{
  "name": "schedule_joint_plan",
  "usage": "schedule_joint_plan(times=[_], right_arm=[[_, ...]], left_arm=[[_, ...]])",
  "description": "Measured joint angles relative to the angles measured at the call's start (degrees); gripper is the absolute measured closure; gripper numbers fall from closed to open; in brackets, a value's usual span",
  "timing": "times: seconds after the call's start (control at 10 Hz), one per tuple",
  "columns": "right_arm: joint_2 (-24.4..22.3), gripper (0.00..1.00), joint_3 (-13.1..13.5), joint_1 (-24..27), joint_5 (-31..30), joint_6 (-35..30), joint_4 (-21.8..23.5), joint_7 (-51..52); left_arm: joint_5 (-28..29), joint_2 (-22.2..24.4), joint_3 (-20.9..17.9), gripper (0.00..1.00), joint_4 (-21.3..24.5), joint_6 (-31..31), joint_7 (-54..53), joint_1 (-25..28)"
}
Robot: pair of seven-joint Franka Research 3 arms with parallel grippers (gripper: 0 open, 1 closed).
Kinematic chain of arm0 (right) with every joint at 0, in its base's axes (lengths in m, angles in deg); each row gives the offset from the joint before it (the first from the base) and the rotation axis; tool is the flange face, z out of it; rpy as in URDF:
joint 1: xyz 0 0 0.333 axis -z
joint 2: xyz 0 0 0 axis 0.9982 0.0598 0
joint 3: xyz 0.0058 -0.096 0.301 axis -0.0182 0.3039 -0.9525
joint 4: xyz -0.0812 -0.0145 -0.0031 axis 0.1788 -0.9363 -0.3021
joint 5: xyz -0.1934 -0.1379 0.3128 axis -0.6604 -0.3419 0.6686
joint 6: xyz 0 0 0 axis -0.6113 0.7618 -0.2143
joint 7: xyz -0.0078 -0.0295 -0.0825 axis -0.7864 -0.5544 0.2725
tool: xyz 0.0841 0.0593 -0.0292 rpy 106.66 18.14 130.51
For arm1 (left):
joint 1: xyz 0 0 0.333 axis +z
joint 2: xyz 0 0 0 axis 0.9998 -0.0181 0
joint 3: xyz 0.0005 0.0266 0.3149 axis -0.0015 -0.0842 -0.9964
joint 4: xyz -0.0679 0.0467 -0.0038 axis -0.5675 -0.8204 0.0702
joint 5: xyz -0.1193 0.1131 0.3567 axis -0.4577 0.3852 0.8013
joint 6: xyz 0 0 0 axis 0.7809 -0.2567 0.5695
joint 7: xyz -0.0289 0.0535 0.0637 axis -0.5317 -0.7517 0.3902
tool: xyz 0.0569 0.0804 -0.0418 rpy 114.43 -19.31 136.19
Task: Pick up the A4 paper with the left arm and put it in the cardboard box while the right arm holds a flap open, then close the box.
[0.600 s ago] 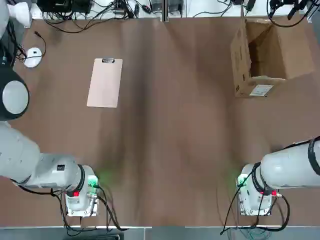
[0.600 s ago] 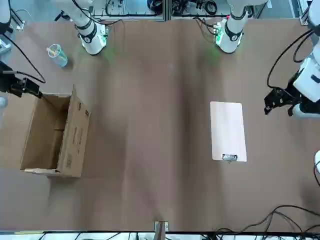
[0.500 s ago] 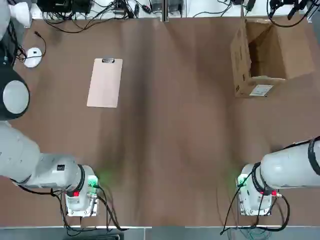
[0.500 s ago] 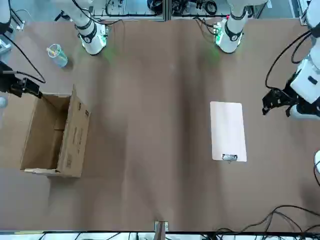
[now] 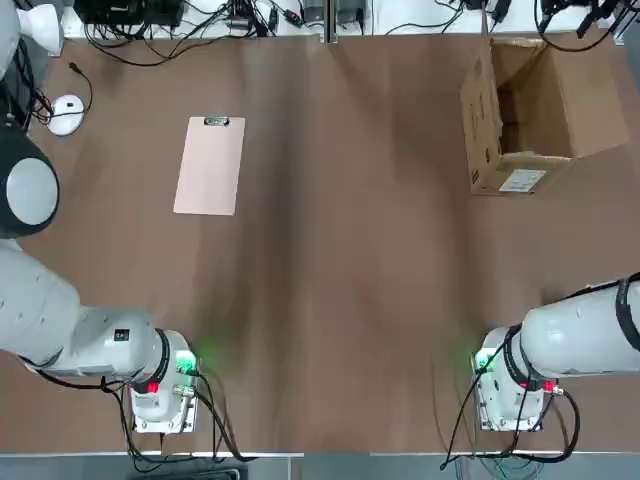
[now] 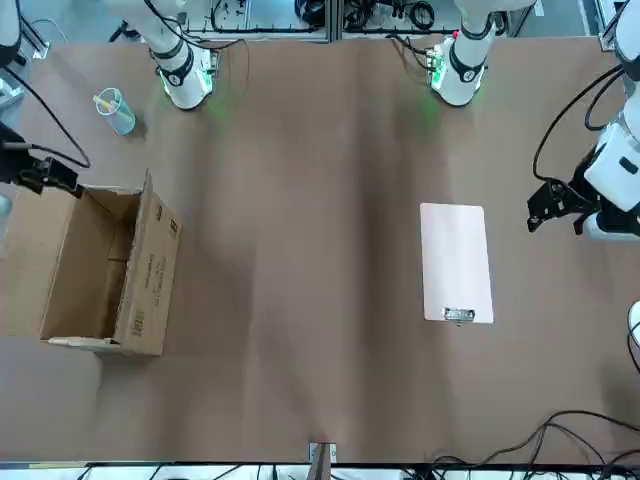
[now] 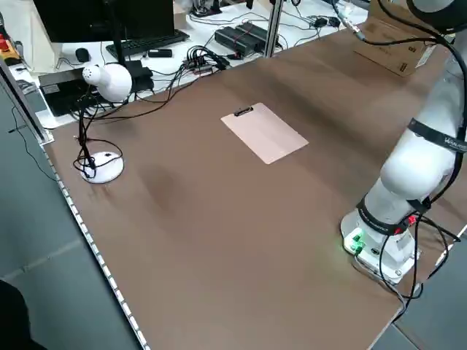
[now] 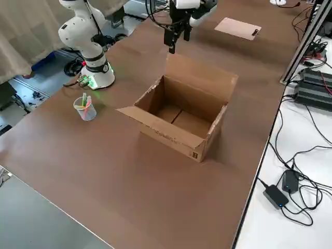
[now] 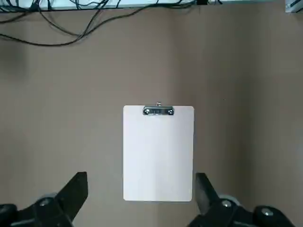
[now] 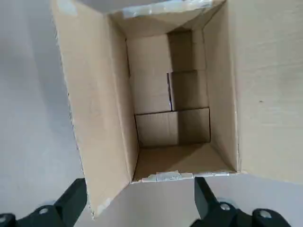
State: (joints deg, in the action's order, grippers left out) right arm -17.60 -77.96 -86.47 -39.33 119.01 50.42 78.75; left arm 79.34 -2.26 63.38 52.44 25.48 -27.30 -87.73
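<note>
Below 2 open hands [image 9: 142, 196] [image 10: 142, 198], 1 clip-topped sheet [image 9: 158, 156], long axis running robotward, clip pointing away; 1 gaping box [image 10: 173, 109].

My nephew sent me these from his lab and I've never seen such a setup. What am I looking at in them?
A robot with two white arms, mounted side by side at a brown table. The top view looks straight down; the front view faces the robot, so its left arm appears on the right. Two more look down from the sides, and one camera rides on each wrist.

On the table lie a clipboard, an open cardboard box and a cup with sticks in it. The left gripper hangs open over the clipboard, the right gripper open over the box. Neither holds anything.
</note>
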Motion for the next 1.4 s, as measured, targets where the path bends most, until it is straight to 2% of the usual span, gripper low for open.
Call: schedule_joint_plan(times=[0.3,0.6,0.8,1.1,1.2,1.4], right_arm=[[1.7,0.00,0.7,4.4,-0.1,1.8,-0.8,-15.0],[7.8,0.00,0.9,7.4,0.1,13.5,-1.0,-42.4],[13.6,0.00,0.8,7.6,0.0,21.9,-1.1,-57.1],[21.9,0.00,0.9,8.2,0.0,33.5,-1.8,-67.9],[24.1,0.00,0.9,8.7,0.0,35.2,-2.7,-70.4],[27.3,0.00,1.0,9.3,0.0,36.1,-5.4,-72.7]], left_arm=[[-0.2,-6.1,-0.3,0.00,1.6,-0.2,6.7,0.8],[-0.2,-15.7,-0.4,0.00,1.9,2.6,16.2,2.5],[-0.2,-20.9,-0.4,0.00,1.7,8.9,30.9,4.5],[-0.3,-28.3,-0.3,0.00,-0.9,18.3,60.8,3.1],[-0.3,-31.6,-0.7,0.00,-3.7,19.4,69.6,1.8],[-0.3,-36.4,-4.6,0.00,-7.5,22.0,80.9,-2.8]])
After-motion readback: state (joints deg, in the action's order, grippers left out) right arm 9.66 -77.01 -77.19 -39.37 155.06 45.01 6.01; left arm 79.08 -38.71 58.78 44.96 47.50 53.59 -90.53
